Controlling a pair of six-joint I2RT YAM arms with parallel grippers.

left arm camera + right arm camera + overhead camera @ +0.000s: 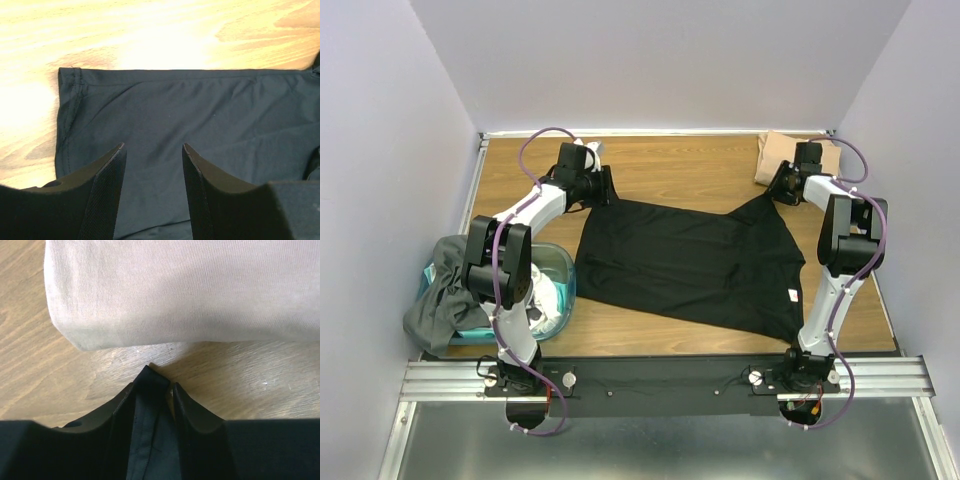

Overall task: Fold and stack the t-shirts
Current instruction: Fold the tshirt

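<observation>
Tabletop (670, 160) | right pincer (154, 387) closing on black shirt (690, 265) | tan shirt (770, 158) beside | tub (563, 262) left

We note wooden table (690, 165): light brown grain, pale glare patch in left wrist view. Teal see-through tub (566, 272) sits at table's near left, close to left wall. We see plain pale walls (660, 60) closing left, far and right sides. Ribbed aluminium rail (440, 378) runs along near edge; dull metal sheet (650, 450) lies below it.
</observation>
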